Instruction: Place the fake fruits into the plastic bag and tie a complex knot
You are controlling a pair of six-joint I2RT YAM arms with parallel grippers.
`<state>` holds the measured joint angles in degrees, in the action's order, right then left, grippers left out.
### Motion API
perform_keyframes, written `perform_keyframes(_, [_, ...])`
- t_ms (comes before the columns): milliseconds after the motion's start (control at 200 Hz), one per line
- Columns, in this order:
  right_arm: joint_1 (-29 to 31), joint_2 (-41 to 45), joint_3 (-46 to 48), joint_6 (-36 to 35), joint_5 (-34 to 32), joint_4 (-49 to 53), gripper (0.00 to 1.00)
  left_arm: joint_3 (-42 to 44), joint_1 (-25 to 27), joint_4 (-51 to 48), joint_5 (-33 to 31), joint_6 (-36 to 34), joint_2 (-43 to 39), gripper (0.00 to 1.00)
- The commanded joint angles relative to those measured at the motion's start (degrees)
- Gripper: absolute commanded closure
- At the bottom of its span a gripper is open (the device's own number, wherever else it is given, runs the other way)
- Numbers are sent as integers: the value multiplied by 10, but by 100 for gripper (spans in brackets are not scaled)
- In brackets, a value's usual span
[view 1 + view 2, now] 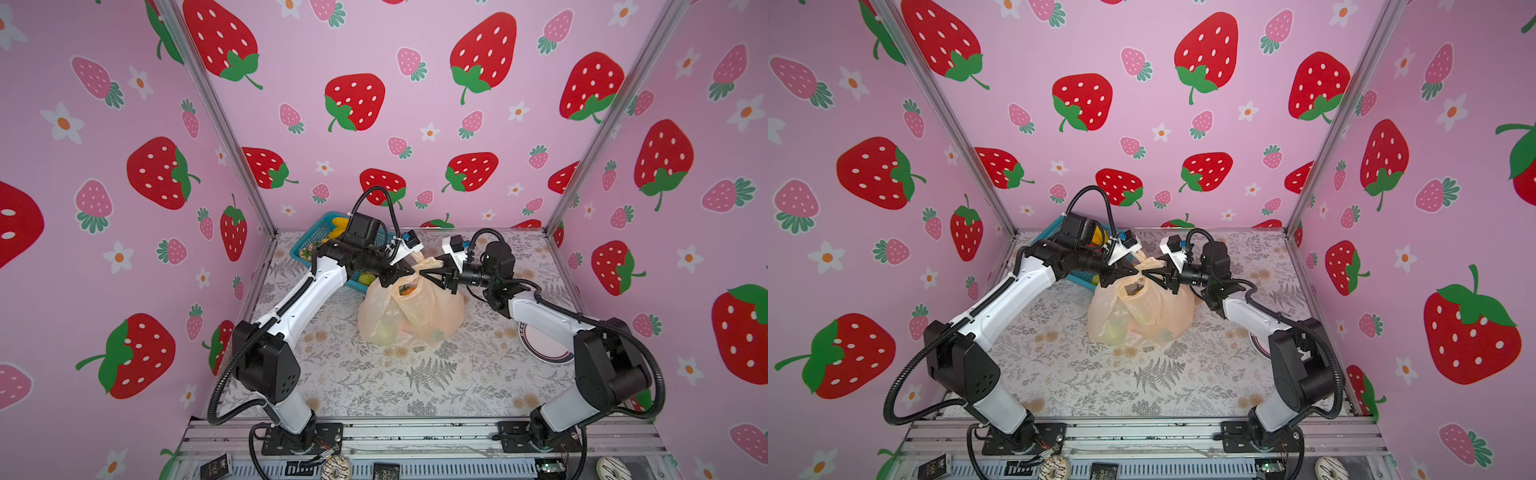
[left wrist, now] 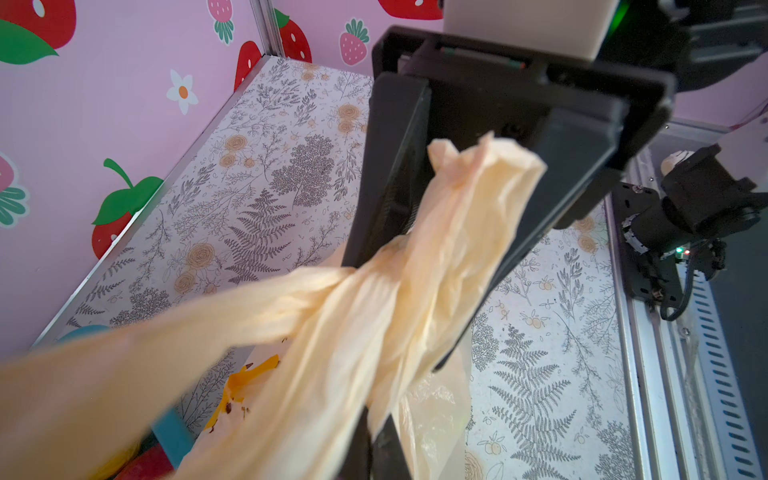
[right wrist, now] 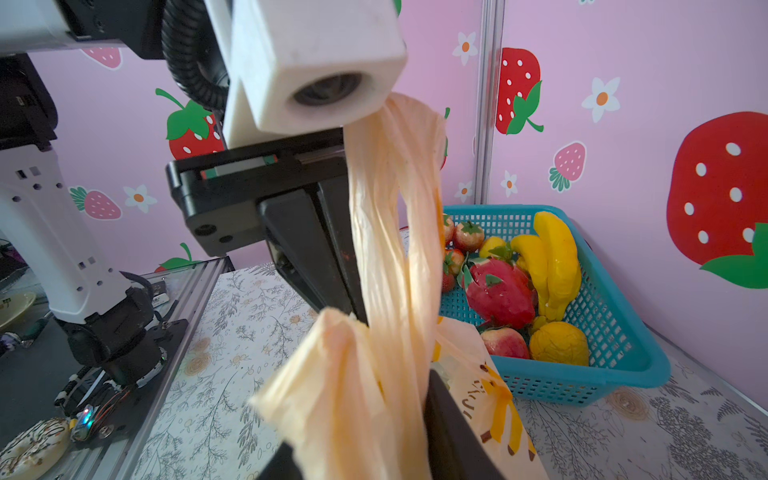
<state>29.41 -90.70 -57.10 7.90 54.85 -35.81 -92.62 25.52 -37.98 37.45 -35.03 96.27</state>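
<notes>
In both top views a table [image 1: 415, 374] papered with grey ferns and tan blossoms fills a booth of three pink walls [image 1: 353, 104] printed with strawberries. One plastic bag [image 1: 415, 316] sits mid-table, and two arms meet over its mouth. The left gripper [image 1: 411, 272] is pinched tight on one of the bag's handles; the right gripper [image 1: 428, 275] stands narrow, still open around the other. One teal basket [image 1: 316, 237] stands behind the bag, largely hidden by the left arm. One plate [image 1: 540, 351] lies half under the right arm, and two doughnuts [image 1: 336, 467] lie past the front rail. Fake fruits [image 1: 405, 290] show dimly through the film, too vague to count

In the left wrist view the two handles [image 2: 374, 270] cross, and one end fills the gap between the right gripper's fingers [image 2: 390, 166]

In the right wrist view the basket [image 3: 582, 374] holds one dragon fruit [image 3: 498, 291], one banana bunch [image 3: 552, 257], one lumpy yellow fruit [image 3: 559, 343], one red round fruit [image 3: 505, 343] and at least three strawberries [image 3: 467, 235], partly screened by a handle
</notes>
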Motion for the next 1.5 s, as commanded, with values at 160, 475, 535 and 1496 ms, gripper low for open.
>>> perform_keyframes(160, [4, -13, -11, 8, -3, -22, 64, -20, 8, -19, -4, -32, 21, 100])
perform_keyframes(475, [3, -12, -4, -6, -15, -9, 91, -20, 8, -13, -11, -22, 18, 100])
perform_keyframes(535, [3, -7, 0, -11, -18, -6, 96, -15, 6, -5, -11, -12, 12, 93])
perform_keyframes(1496, [10, 30, 39, -34, -53, 14, 100, 3, -61, 220, 230, 278, 2, 66])
